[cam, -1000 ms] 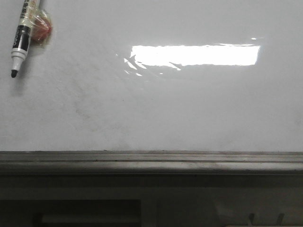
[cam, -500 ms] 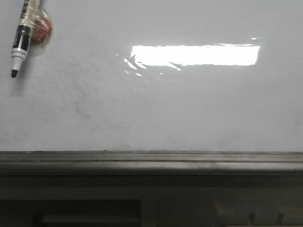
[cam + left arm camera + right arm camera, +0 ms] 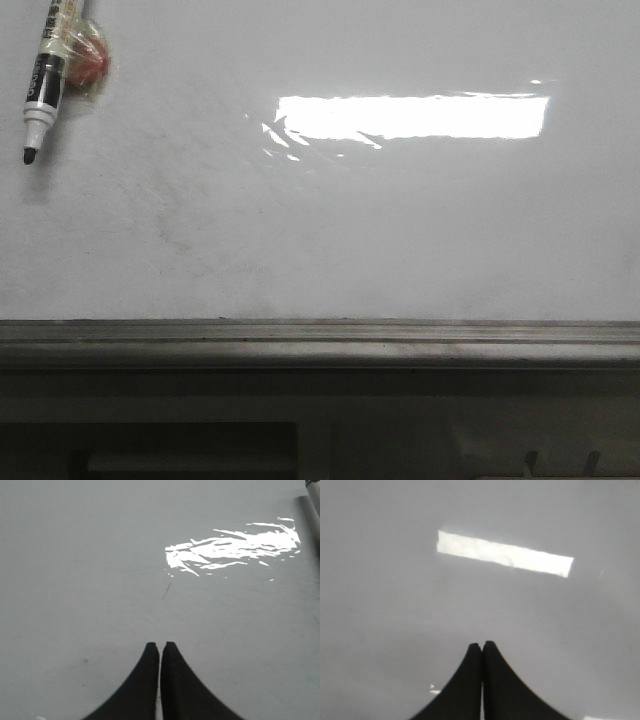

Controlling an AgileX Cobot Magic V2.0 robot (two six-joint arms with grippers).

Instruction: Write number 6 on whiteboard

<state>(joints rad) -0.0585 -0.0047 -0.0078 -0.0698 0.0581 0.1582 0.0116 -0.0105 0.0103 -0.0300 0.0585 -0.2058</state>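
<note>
The whiteboard [image 3: 400,230] fills the front view, glossy white-grey with faint smudges and a bright rectangular glare. No number 6 shows on it. A white marker pen [image 3: 42,85] with a black tip lies at the top left, tip down, next to a small red object [image 3: 88,62] wrapped in clear tape. My left gripper [image 3: 160,645] is shut and empty over bare board; the pen's edge [image 3: 314,495] shows at the corner of that view. My right gripper [image 3: 482,644] is shut and empty over bare board. Neither gripper shows in the front view.
A grey metal ledge [image 3: 320,340] runs along the board's lower edge. Below it is a dark cabinet front [image 3: 200,440]. A thin short dark mark [image 3: 166,591] is on the board ahead of the left gripper.
</note>
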